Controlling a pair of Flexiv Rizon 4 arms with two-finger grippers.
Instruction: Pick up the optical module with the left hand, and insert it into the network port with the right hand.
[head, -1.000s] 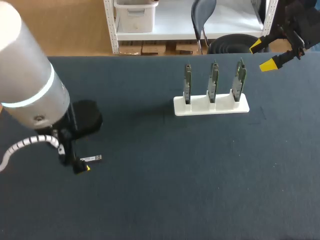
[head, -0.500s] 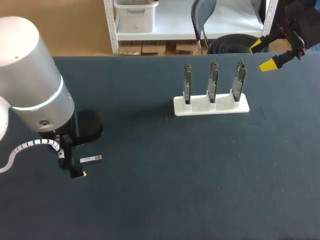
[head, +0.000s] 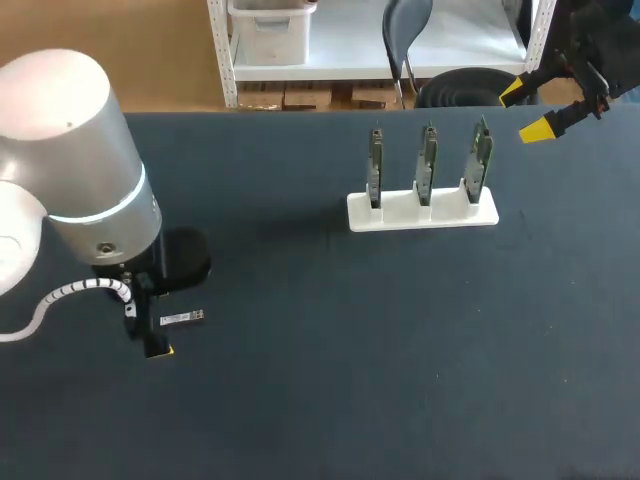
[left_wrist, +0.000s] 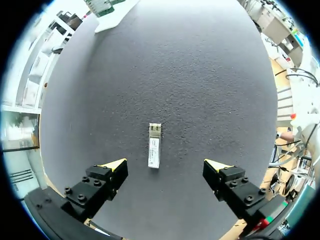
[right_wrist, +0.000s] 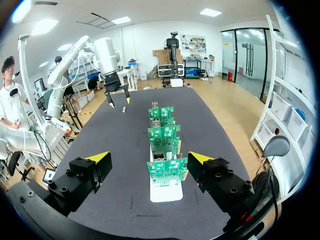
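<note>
The optical module (head: 182, 318) lay flat on the dark table (head: 400, 400), on the left side and well apart from the white stand (head: 400, 215) that held three upright circuit boards (head: 427, 160). The network port itself could be made out on those boards.

In the left wrist view the optical module (left_wrist: 154, 152) rested directly under the left gripper (left_wrist: 165, 165), between its two yellow-tipped fingers and touching neither. It sat somewhat nearer one finger than the other. Its long axis ran out ahead of the gripper, roughly square to the line joining the fingertips, so the fingers faced its two long, narrow sides. The left gripper was spread wide, with bare table on either side of the module.

The right gripper (head: 527, 109) hung near the far right edge of the table, beside and beyond the stand, also spread and holding nothing. In its wrist view the boards stood in a row ahead of it.

The left arm was by far the nearer to the module. The coming move would probably call for a straight descent and a closing across the module's width, with a small sideways correction to centre it.
</note>
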